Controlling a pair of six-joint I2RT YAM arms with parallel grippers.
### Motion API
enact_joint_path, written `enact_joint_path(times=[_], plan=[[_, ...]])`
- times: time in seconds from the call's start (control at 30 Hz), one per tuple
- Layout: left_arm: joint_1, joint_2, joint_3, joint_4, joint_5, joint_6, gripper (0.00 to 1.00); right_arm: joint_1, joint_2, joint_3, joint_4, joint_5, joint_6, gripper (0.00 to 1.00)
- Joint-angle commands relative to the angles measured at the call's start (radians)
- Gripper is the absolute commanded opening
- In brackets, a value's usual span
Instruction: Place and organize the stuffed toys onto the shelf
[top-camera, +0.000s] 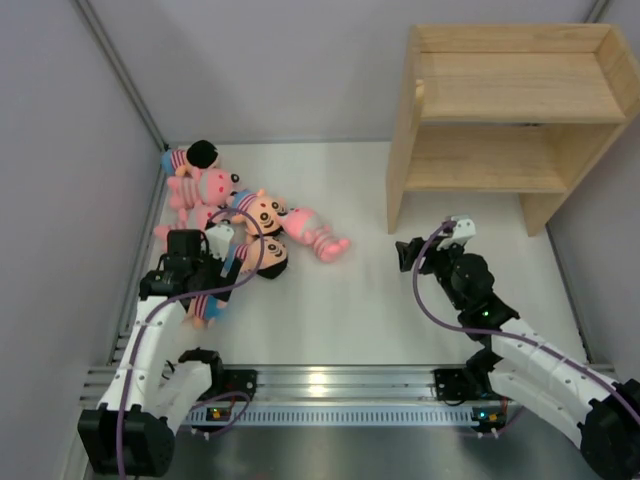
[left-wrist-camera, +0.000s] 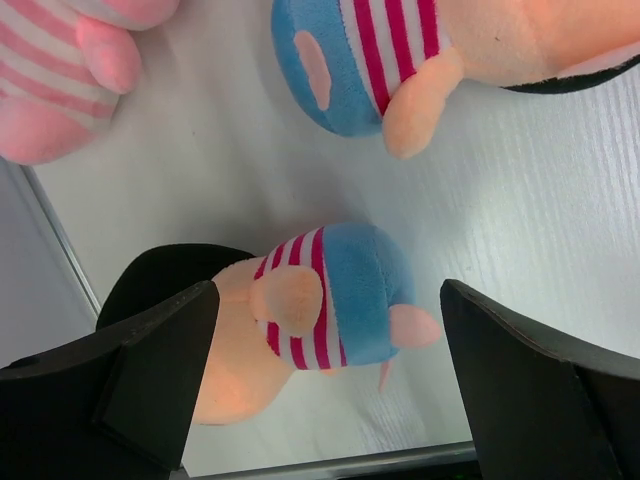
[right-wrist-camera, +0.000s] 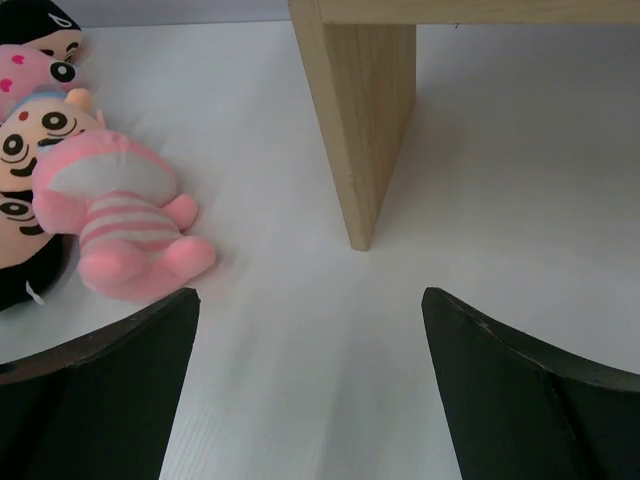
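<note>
Top external view: stuffed toys all heaped by the table's left edge, mid-to-far. Shelf stands at the far right corner, no toy on either tier that I can see. So by my read the task is at its very start, step in hand = 1st pick.

L arm is over the near end of the heap. Left gripper has its fingers wide apart, nothing clamped. Left wrist view shows a peach-faced toy w/ striped shirt + blue bottom lying on its side between the fingers, head toward one, bottom toward the other. Can't tell if the finger on the head side touches it. A second blue-bottomed toy lies just beyond, apart from the first.

R arm: right gripper hangs over mid-table, near the shelf's side panel. Fingers apart, only bare surface btwn them. A pink toy lies at the heap's inner edge.

Next move, imo: as aligned, closing would squeeze the toy lengthwise, so a wrist turn to grip across the striped middle looks safer. Then lower, close, lift w/o snagging the neighbour. Shelf is well apart from the heap, prob a long reach for L arm. May need a set-down mid-table or handoff to R.
</note>
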Motion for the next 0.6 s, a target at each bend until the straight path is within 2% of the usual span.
enact_joint_path(times=[0.0,0.2,0.3,0.57], plan=[[0.004,-0.014,0.040,0.006,-0.006,-0.032,0.99,-0.004,-0.032,0.069,-0.009,-0.007,-0.012,0.93],[0.000,0.040,0.109,0.002,0.023,0.070,0.99,-0.004,-0.066,0.125,-0.067,-0.046,-0.037,0.94],[-0.005,0.161,0.200,0.002,0.032,0.087,0.99,-0.004,-0.080,0.150,-0.081,-0.066,-0.047,0.94],[-0.010,0.457,0.346,0.005,0.267,0.216,0.96,-0.006,-0.066,0.207,-0.109,-0.156,-0.072,0.93]])
